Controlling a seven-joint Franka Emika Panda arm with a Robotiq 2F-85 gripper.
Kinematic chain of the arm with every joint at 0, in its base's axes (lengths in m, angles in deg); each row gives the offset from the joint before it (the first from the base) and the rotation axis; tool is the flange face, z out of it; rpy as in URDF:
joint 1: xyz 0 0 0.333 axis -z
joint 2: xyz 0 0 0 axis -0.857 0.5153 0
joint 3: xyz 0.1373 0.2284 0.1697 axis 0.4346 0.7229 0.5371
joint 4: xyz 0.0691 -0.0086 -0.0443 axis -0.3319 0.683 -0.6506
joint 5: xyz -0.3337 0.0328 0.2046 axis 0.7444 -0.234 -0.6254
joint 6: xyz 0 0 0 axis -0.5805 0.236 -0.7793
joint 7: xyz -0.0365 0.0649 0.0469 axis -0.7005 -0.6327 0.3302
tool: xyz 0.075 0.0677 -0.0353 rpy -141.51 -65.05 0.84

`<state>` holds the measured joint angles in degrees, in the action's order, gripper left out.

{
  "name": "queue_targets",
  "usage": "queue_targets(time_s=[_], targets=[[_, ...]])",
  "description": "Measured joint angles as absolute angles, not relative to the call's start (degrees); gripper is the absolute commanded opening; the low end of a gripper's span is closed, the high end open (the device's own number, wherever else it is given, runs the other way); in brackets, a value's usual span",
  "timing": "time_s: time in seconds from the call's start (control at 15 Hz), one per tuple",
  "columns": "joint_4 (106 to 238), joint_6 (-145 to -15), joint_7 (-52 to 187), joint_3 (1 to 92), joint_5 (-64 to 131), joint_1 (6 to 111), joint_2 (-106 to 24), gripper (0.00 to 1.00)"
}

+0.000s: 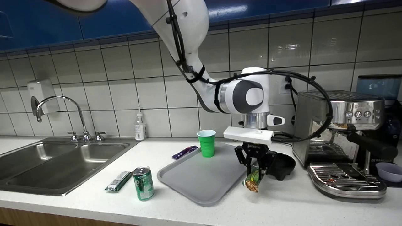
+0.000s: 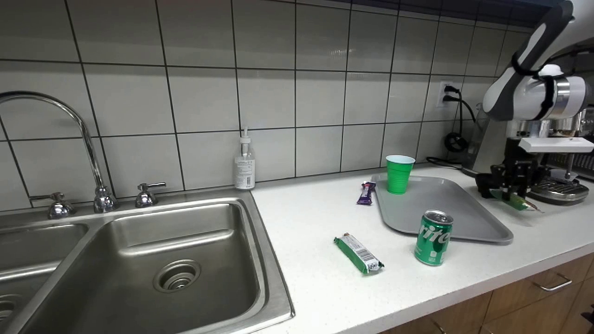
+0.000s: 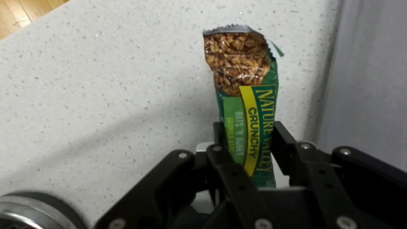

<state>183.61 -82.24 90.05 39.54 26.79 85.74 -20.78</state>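
My gripper (image 1: 255,173) is shut on a green granola bar packet (image 3: 243,70), one finger on each long side. The packet has a yellow stripe and oats pictured on its outer end. In an exterior view the packet (image 1: 252,183) hangs tilted, seemingly just above the white counter, right of the grey tray (image 1: 201,179). The tray edge also shows at the right in the wrist view (image 3: 365,79). A black bowl (image 1: 281,166) stands just behind the gripper. The packet's inner end is partly hidden by the fingers.
A green cup (image 1: 206,146) stands on the tray. A purple wrapper (image 2: 366,194), a green can (image 2: 434,241) and another green bar (image 2: 358,254) lie or stand left of it. A coffee machine (image 1: 342,110) stands right. A sink (image 2: 274,273) and soap bottle (image 2: 244,167) are left.
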Motion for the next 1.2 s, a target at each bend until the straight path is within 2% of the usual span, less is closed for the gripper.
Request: queue_targets(time_s=[0.53, 1.2], targets=[[183.31, -79.59, 91.44, 41.72, 24.31, 85.75, -24.05, 0.14], [177.73, -79.00, 91.47, 44.89, 23.37, 84.81, -20.74, 0.14]])
